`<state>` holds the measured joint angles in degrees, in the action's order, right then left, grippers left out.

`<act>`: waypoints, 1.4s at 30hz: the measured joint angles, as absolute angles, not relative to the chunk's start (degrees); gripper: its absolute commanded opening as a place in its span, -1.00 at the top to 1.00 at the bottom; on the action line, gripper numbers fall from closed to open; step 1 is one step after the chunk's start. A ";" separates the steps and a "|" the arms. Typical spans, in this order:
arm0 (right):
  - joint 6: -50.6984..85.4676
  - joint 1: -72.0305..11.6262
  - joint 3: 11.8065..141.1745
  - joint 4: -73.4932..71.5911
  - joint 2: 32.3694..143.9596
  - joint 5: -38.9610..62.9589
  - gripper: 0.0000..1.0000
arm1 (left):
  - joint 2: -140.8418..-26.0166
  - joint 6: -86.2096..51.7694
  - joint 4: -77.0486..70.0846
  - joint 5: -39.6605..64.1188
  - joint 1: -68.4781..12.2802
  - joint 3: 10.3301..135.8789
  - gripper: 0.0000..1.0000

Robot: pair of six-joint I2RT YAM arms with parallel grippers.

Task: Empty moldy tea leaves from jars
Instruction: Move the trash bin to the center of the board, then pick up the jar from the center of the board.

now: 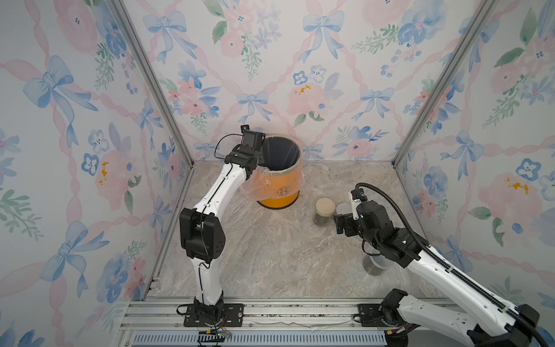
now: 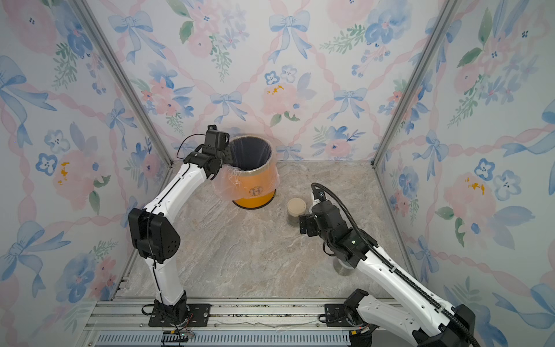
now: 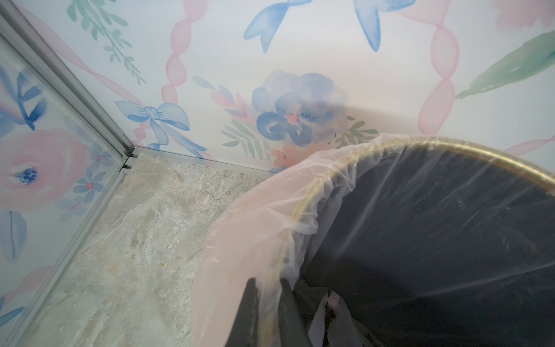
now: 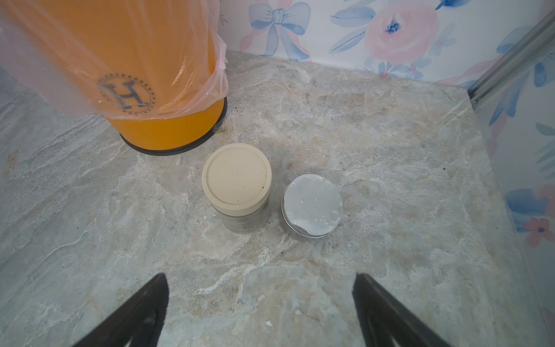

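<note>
Two jars (image 4: 236, 183) just beyond right claw (image 4: 260, 275)

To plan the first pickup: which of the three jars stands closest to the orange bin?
The beige-lidded jar, nearest the bin. The silver-lidded jar stands beside it, farther off; the third jar sits under the right arm.

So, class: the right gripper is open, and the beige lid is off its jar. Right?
No: the beige lid is on its jar, as the right wrist view shows. The right gripper is open, as said.
</note>
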<state>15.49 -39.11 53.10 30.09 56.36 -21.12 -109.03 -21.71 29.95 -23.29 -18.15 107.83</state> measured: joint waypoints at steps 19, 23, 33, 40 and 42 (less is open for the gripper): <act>15.44 -37.28 59.16 33.19 66.48 -13.21 -0.93 | -75.44 -22.81 29.47 -20.03 -18.13 73.34 1.00; 15.00 -37.74 61.60 33.93 71.02 -13.02 -0.93 | -72.07 -22.76 29.52 -19.40 -18.13 70.59 1.00; 12.82 -37.91 66.76 35.73 82.67 -14.04 -0.93 | -71.99 -22.83 29.78 -18.61 -18.13 68.66 -0.29; 11.49 -35.70 70.61 36.27 87.42 -14.15 -0.93 | -66.48 -22.31 30.33 -17.58 -18.09 66.06 -0.96; 11.05 -34.94 72.25 36.32 89.43 -14.11 -0.93 | -63.83 -22.09 30.35 -17.12 -18.09 65.93 -0.96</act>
